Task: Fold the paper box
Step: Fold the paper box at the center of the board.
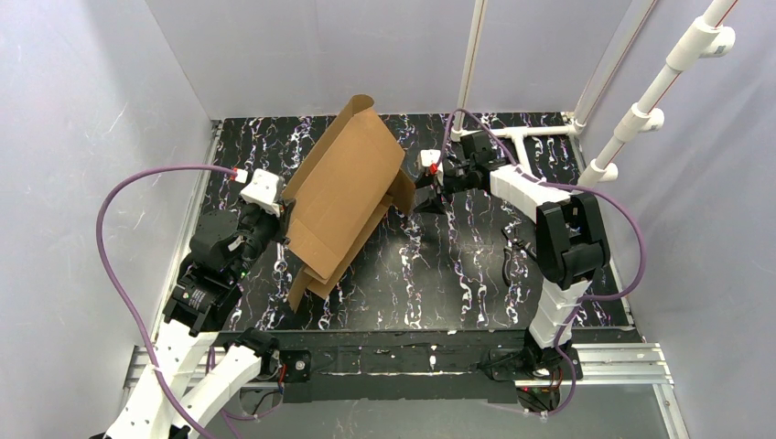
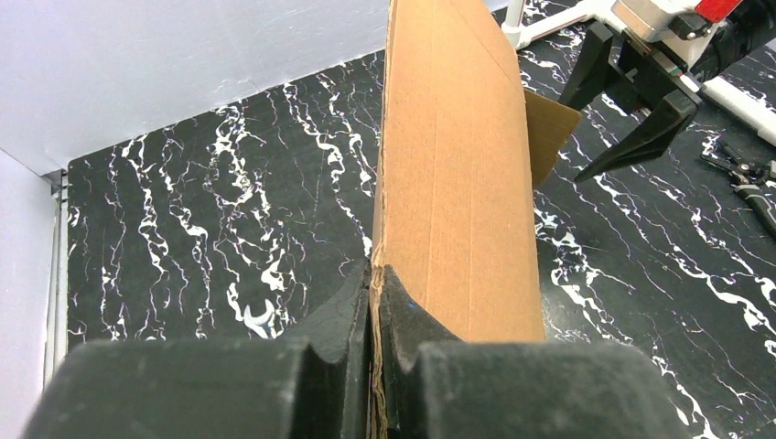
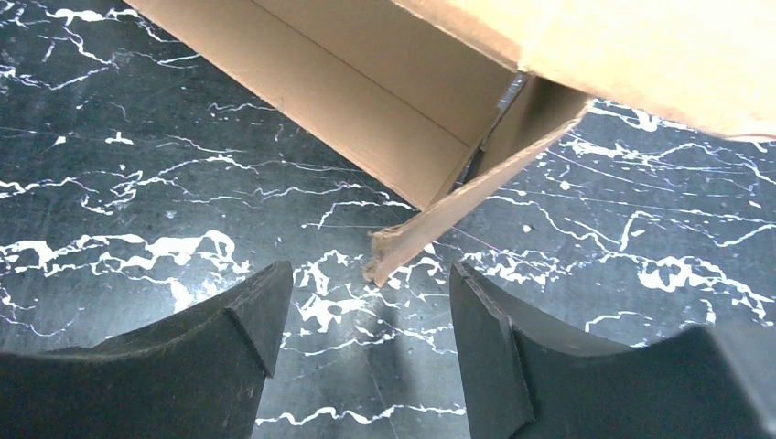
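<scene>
Cardboard blank, partly raised. The paper box [image 1: 343,197] stood tilted on its lower edge on the black marbled table [image 1: 476,274], left of centre, with its long axis running from near-left to far-right in the overhead view. The left gripper [image 2: 375,276] was closed flat on the near-left edge of the sheet, pinching the cardboard between its fingers and propping the panel up. The right gripper [image 1: 425,187] lay at the opposite, far-right end, jaws well apart and holding nothing. In its wrist view a loose side flap [image 3: 476,192] hung down toward it. The flap's corner sat just ahead of the gap between the fingertips and appeared to touch neither. The flap thus pointed from the box toward the right arm, which was the nearer arm and the only free one. On this evidence the coming move probably fell to the right gripper, pushing or pinching that flap inward across the box's short end.
</scene>
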Controlling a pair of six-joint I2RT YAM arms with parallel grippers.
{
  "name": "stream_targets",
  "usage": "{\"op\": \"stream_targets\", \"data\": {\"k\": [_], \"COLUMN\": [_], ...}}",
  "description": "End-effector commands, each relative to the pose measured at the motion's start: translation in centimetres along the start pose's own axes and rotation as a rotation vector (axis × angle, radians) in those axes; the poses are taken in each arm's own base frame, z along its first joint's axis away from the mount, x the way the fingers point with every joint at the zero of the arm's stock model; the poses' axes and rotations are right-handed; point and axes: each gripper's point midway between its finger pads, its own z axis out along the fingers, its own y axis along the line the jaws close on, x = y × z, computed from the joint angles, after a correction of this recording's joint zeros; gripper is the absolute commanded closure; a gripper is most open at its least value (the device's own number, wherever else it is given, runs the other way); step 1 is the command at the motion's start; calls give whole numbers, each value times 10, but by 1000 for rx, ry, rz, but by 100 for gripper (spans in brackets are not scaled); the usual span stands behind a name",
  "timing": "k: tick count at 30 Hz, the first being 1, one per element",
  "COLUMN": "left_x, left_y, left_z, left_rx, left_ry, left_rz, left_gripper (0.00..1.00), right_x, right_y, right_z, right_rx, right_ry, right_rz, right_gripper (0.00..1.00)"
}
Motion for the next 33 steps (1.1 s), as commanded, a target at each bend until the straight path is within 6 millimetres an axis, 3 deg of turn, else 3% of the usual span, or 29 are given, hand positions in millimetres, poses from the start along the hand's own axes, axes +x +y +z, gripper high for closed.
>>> {"op": "stream_targets", "data": {"k": [1,5,11,14,24,33], "left_x": [4,3,2,4,3,9], "left_y": [6,5,5,6,9,13], "left_z": [-3,-3,-4,-4,-4,-5], "left_rx": [-24,-21,-18,-21,-39,-60], "left_ry": [24,21,20,22,21,38], "left_rz": [30,30,33,31,39,53], "left_gripper": [100,100,100,100,100,100], "right_x": [-20,-12,-9,-3,-15,-20], "right_y": [-12,-33,-66,-68,-44,-48], "right_z": [-15,-16,-18,-7,33,56], "right_rx": [31,107,247,267,190,197], "right_ry": [42,87,95,66,-89,-140], "right_rz": [-55,-20,35,96,162,215], "right_gripper": [30,35,60,63,41,32]}}
